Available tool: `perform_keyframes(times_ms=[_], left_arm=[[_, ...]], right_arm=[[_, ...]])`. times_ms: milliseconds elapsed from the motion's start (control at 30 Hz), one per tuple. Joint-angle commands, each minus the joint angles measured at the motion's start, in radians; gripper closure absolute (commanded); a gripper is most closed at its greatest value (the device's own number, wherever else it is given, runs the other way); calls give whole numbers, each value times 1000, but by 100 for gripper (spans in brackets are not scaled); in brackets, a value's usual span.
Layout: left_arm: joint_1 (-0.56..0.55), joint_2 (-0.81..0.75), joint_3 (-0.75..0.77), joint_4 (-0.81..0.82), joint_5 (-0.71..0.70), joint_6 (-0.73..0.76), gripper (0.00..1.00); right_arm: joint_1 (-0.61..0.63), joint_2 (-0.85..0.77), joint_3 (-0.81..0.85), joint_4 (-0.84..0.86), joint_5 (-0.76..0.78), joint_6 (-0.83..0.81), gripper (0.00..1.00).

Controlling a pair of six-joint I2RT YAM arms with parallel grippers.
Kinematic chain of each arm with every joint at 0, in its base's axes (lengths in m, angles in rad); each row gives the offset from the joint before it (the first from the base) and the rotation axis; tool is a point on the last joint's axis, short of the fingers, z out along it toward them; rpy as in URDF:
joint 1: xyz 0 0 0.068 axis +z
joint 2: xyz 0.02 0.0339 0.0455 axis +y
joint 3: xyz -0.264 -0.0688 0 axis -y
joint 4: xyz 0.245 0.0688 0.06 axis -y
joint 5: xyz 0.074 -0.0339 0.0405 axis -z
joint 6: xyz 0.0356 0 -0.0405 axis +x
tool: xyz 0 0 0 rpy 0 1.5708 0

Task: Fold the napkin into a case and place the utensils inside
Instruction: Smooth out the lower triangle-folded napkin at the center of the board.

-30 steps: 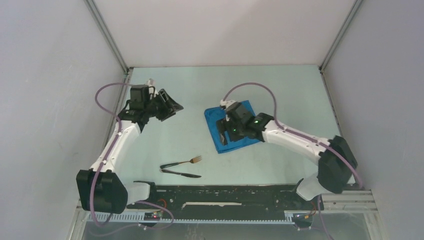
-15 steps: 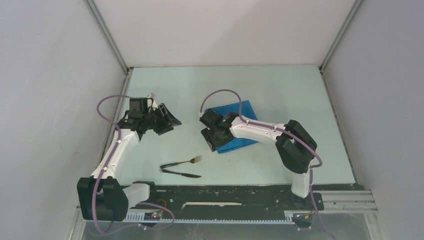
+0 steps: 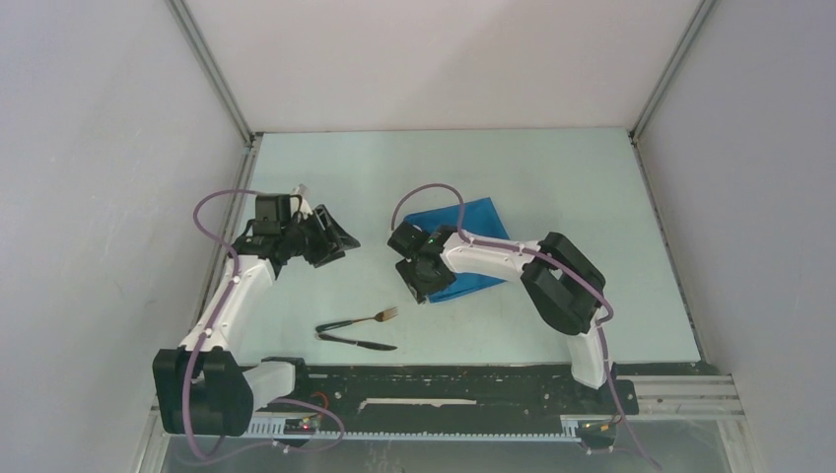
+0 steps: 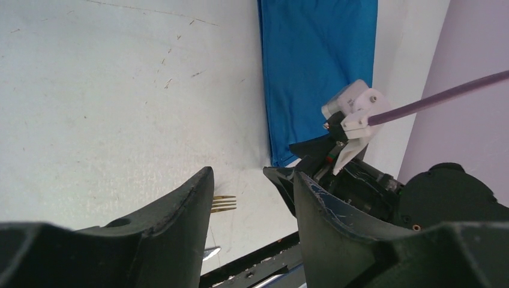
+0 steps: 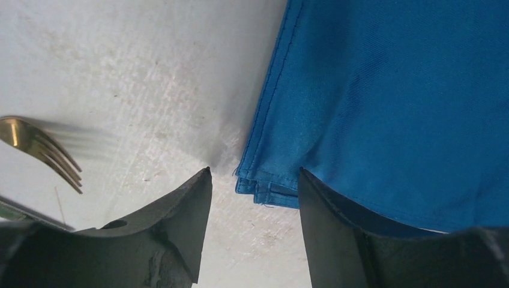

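Observation:
The blue napkin (image 3: 475, 225) lies folded into a stacked rectangle at mid-table, its layered edges showing in the right wrist view (image 5: 390, 90). My right gripper (image 3: 422, 284) hangs open low over its near-left corner. That corner lies between the fingertips (image 5: 254, 172), and the right finger overlaps the cloth's edge. The fork (image 3: 373, 317) and the dark knife (image 3: 360, 343) lie side by side near the front edge; the fork's tines (image 5: 45, 150) sit left of the right gripper. My left gripper (image 3: 345, 248) is open and empty above the table (image 4: 252, 177), left of the napkin (image 4: 318, 72).
Grey walls enclose the table on three sides. A black rail (image 3: 444, 379) with the arm bases runs along the front edge. The right arm's purple cable (image 3: 424, 192) arcs over the napkin's left side.
My right gripper slid off the top of the napkin to its near-left corner, its jaws narrowing and its elbow drawing in. The left gripper dropped slightly early on, then held.

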Motion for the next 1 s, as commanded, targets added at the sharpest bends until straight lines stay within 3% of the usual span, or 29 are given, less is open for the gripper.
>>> perform_keyframes(times_ms=[0,267,467,633,733,967], left_arm=[[11,-1,2,38,31,23,44],[22,-1,1,40,47,22,44],[22,5,3,44,52,20,44],[22,12,-5,55,60,13,44],[22,18,-17,71,62,3,44],[22,105,-71,201,185,-111,42]], right_arm=[[8,19,40,-4,35,-9,37],[7,61,21,-19,56,3,47],[8,72,-10,-35,110,23,72],[2,62,-28,-28,150,16,85],[-8,41,-34,0,124,3,100],[-79,-120,-88,134,-85,12,100]])
